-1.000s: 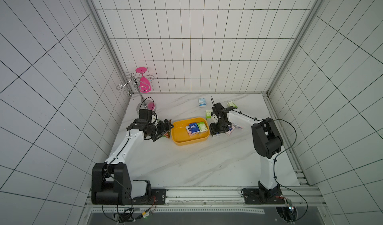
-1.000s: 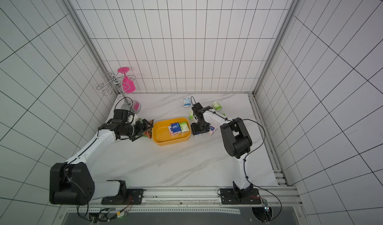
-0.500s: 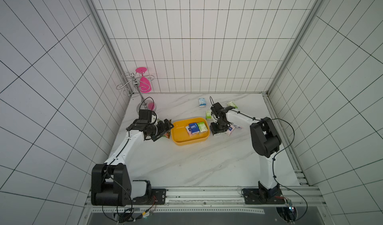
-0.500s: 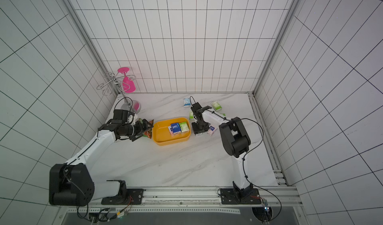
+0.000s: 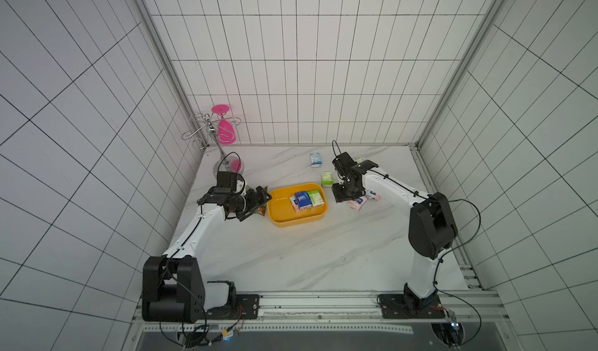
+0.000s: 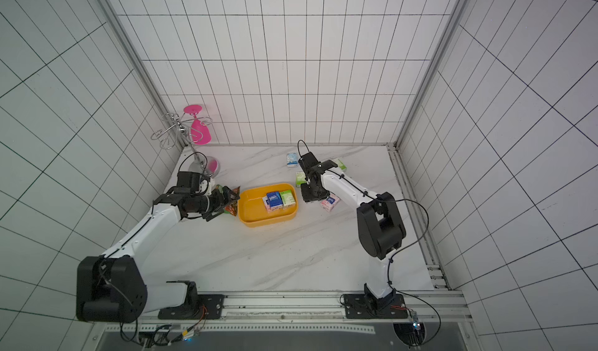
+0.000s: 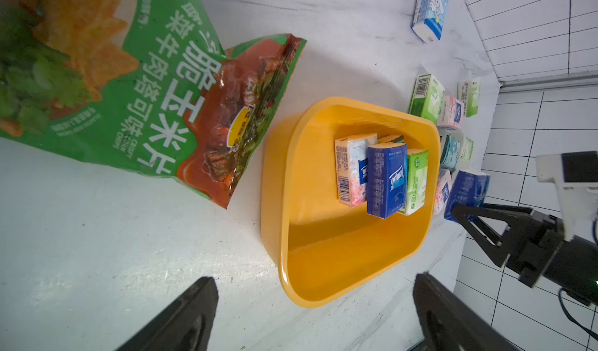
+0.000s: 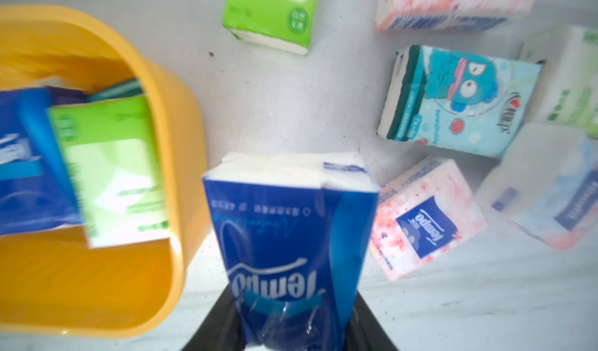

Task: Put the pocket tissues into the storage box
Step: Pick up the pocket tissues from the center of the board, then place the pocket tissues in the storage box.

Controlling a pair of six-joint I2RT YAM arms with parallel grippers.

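Pocket tissues [image 8: 459, 97] beside storage box [image 8: 181, 145], snack bag [image 7: 145, 84] (opposite)

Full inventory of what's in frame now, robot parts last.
storage box: one, yellow, mid-table.
packets in box: at least four; pink, dark blue, green on top, teal edge peeking out.
held packet: one, dark blue, in right tool, outside the box.
loose packets: at least seven; green, pink, teal, pale blue; table, right arm's side.
snack bag: one, green-orange, beside box, left arm's side.
wire stand: one, silver, back corner.
pink glass: one, hanging on stand.
table: one, white marble.
left tool: open, empty, facing box.
right tool: shut on held packet.
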